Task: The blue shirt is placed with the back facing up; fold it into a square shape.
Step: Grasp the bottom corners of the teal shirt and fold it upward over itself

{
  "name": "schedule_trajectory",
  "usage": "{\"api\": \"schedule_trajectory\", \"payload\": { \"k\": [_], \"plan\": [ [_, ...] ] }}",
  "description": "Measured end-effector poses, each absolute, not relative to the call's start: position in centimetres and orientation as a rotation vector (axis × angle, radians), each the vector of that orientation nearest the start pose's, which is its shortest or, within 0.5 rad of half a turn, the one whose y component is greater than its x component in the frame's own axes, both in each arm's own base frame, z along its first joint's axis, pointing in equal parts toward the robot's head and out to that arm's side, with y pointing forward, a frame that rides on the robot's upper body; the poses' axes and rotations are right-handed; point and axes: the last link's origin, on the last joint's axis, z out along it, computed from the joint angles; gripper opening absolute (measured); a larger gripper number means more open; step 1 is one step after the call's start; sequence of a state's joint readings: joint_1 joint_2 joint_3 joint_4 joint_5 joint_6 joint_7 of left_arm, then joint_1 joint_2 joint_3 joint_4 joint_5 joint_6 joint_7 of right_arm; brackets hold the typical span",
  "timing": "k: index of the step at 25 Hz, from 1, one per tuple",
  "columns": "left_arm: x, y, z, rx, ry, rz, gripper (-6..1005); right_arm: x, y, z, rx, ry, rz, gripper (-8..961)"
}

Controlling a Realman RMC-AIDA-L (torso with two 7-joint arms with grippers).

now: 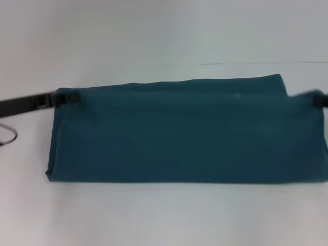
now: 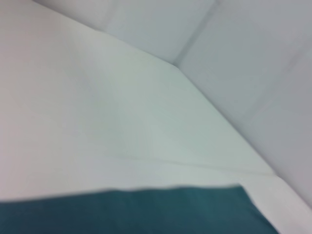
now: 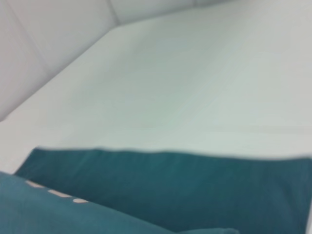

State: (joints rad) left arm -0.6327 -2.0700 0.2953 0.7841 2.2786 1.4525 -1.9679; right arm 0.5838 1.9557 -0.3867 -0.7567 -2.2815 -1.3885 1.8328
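Blue shirt [image 1: 184, 136] folded lengthwise; left claw [image 1: 69, 96], right claw [image 1: 319, 98] at its far corners.

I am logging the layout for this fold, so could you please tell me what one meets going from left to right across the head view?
Left gripper at the shirt's upper left corner → large dark teal-blue soft-fabric shirt, folded into a long band on the white table → right gripper at its upper right corner.

Head camera overhead, wrist cameras low, sharing blue shirt [image 1: 184, 133]
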Motion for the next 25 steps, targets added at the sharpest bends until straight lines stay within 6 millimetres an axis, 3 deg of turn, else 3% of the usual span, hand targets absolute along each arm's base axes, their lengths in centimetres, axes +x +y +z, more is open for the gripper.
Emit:
{"api": "schedule_trajectory", "payload": {
  "k": [1,4,12,18,25],
  "plan": [
    [-28.4,39.0,5.7,-2.165,-1.332,-0.698,121,31.8,38.3,9.8,-2.220,1.119,0.469,44],
    [-28.5,40.7,5.0,-2.073,-1.330,-0.676,124,31.1,41.0,8.6,-2.163,1.077,0.426,44],
    [-28.0,43.8,2.5,-1.922,-1.305,-0.599,131,29.3,45.8,5.2,-2.062,0.932,0.282,44],
    [-27.9,44.6,1.2,-1.865,-1.269,-0.527,136,28.3,46.8,3.3,-2.045,0.852,0.214,44],
    [-28.2,44.8,0.9,-1.812,-1.264,-0.510,142,27.9,47.3,3.0,-2.026,0.819,0.209,44]
  ]
}}
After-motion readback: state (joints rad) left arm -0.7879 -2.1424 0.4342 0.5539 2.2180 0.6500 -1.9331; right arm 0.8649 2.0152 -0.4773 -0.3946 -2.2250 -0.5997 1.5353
